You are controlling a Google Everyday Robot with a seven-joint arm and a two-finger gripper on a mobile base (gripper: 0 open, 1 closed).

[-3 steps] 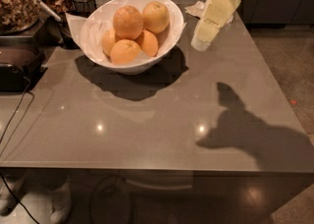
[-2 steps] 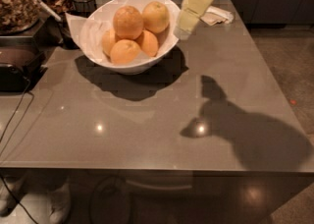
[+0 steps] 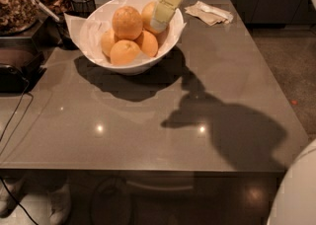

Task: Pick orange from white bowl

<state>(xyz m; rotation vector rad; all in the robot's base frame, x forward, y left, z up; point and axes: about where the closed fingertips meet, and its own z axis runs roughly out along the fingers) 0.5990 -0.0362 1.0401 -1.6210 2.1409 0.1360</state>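
The white bowl (image 3: 94, 54) stands at the back left of the grey table, lined with white paper and holding several oranges. The orange (image 3: 127, 21), the largest and deep orange with mottled skin, sits on top of the pile at the middle. A paler orange (image 3: 146, 13) lies behind it to the right, partly hidden by the gripper. Smaller oranges (image 3: 124, 52) lie at the front. My gripper (image 3: 159, 23), pale yellow, comes down from the top edge over the bowl's right side, its tip just right of the orange and above the paler one.
A crumpled napkin (image 3: 210, 12) lies at the back right of the table (image 3: 207, 86). Jars of granola (image 3: 15, 2), a wire holder (image 3: 81, 2), a black appliance (image 3: 15, 71) and a cable (image 3: 15, 120) crowd the left. My white body (image 3: 296, 194) shows at bottom right.
My gripper has moved left, from outside the bowl's right rim to over the bowl's right side above the oranges. Its shadow on the table has shifted left too.
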